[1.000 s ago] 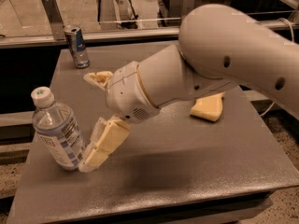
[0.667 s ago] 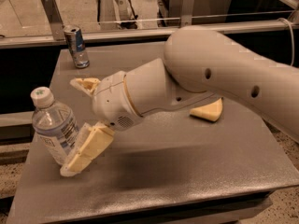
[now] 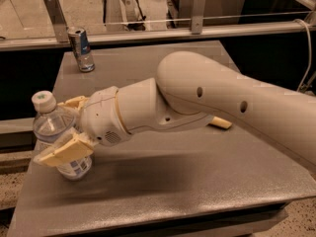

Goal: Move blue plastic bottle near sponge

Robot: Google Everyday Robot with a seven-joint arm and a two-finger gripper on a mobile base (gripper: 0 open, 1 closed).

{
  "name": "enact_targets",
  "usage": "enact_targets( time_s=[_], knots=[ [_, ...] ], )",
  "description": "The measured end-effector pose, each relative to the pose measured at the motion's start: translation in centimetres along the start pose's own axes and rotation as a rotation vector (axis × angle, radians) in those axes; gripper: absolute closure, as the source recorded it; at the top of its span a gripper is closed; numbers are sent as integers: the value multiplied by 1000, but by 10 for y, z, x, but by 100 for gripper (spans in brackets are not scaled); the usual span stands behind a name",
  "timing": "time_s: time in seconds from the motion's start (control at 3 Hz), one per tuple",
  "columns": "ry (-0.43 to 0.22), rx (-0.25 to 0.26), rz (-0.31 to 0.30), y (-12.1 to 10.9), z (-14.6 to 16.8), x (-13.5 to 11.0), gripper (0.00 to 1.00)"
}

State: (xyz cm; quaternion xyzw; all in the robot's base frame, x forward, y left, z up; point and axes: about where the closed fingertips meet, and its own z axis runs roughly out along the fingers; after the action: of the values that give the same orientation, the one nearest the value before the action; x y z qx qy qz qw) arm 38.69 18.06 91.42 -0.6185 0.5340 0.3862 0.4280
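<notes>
The blue plastic bottle (image 3: 52,127), clear with a white cap and a blue-and-white label, stands upright near the table's left front edge. My gripper (image 3: 66,127) is around its middle. One tan finger (image 3: 64,152) lies across the bottle's near side and the other (image 3: 75,102) is at its far side, and the gripper is still closing on it. The bottle's base rests on the table. The pale yellow sponge (image 3: 220,123) lies right of centre. My arm hides most of it and only one corner shows.
A short silver-and-blue can (image 3: 81,48) stands at the back left of the grey table (image 3: 173,191). A metal rail with upright brackets (image 3: 197,9) runs along the back edge. The table's left edge is close beside the bottle.
The gripper has moved left and swung around the bottle. Its fingers, which were spread wide beside the bottle, are now closing on either side of it. The bottle has stayed in place.
</notes>
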Motion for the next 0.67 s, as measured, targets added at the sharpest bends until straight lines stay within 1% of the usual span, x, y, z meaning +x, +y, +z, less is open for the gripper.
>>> enact_targets(
  time_s=[0.33, 0.67],
  knots=[
    [-22, 30, 26, -3, -2, -1, 65],
    [-15, 86, 14, -12, -23, -8, 87]
  ],
)
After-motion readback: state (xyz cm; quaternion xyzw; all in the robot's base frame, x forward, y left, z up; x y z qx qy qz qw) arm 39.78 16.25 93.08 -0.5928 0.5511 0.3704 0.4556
